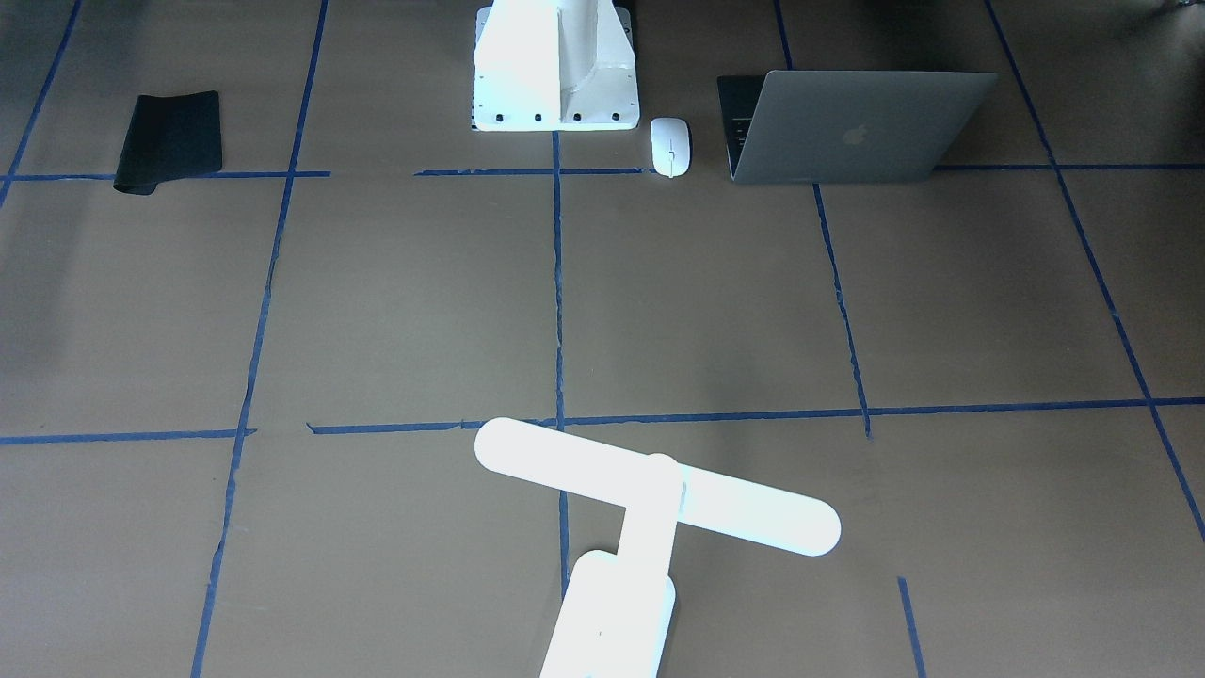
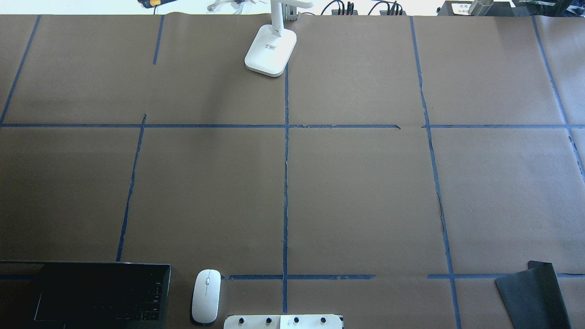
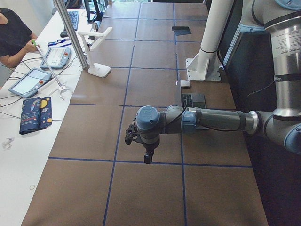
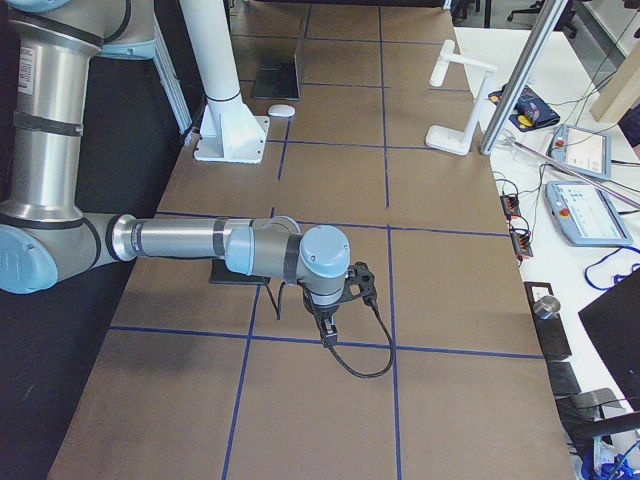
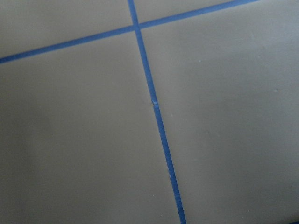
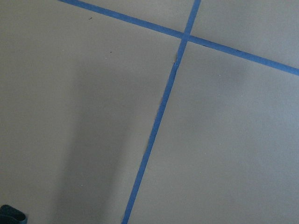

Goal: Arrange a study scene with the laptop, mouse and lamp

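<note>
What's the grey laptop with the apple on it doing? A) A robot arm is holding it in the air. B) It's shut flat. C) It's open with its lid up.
C: the slim grey metal laptop sits on the brown paper-covered table with its lid raised at an angle.

The open grey laptop (image 1: 861,127) and white mouse (image 1: 670,146) lie side by side, the white lamp (image 1: 650,490) standing upright well apart.

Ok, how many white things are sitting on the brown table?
3: the lamp at the far edge, the mouse beside the laptop, and the pedestal just right of the mouse. None looks hidden.
</note>
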{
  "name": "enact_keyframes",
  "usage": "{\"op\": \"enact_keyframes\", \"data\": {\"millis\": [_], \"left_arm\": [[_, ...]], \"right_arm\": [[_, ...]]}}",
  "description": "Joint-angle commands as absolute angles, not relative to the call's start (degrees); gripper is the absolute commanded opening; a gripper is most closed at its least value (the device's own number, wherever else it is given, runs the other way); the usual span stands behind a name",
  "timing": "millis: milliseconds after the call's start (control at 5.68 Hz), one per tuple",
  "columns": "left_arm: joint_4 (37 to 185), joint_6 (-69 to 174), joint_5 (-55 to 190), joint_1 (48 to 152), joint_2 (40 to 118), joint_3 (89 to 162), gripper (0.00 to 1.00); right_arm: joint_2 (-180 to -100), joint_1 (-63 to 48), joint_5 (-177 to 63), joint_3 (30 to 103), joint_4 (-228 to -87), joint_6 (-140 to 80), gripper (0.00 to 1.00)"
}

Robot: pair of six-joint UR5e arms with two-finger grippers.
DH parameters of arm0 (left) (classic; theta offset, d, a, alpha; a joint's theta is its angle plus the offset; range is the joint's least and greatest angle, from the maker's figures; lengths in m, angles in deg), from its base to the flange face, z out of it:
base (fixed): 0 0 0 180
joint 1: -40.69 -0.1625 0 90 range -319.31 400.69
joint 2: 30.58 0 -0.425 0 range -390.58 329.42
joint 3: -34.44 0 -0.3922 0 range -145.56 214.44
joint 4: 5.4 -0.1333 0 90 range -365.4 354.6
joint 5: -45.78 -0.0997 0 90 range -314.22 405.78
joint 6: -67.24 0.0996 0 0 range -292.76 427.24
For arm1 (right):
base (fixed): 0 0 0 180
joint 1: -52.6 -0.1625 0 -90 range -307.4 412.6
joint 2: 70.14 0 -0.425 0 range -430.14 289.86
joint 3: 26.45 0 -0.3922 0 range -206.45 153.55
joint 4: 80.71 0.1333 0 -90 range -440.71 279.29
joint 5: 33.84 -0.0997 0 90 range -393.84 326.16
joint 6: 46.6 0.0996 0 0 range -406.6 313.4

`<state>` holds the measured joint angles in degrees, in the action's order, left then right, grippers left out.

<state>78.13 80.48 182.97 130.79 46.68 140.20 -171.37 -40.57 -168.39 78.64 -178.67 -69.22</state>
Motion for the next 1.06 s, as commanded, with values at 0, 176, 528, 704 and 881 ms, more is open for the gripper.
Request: {"op": "enact_keyframes", "data": {"millis": [0, 176, 528, 704, 881], "left_arm": [[78.35, 77.29, 183.16, 130.6, 48.07, 140.42, 1.0], [78.36, 77.17, 180.63, 130.34, 48.25, 140.69, 1.0], [78.36, 77.17, 178.41, 128.23, 48.09, 141.92, 1.0], [79.05, 77.87, 184.93, 128.14, 48.08, 141.66, 1.0], [79.49, 77.88, 187.61, 128.14, 47.21, 141.75, 1.0]], "right_arm": [[-171.57, -40.57, -167.87, 78.93, -181.23, -68.93, 1.0], [-171.4, -40.31, -168.57, 78.85, -182.21, -68.75, 1.0], [-171.22, -38.9, -168.75, 78.49, -181.87, -68.75, 1.0], [-171.22, -38.29, -168.49, 78.32, -181.69, -68.75, 1.0], [-171.22, -38.19, -168.49, 78.32, -181.69, -68.75, 1.0]]}}
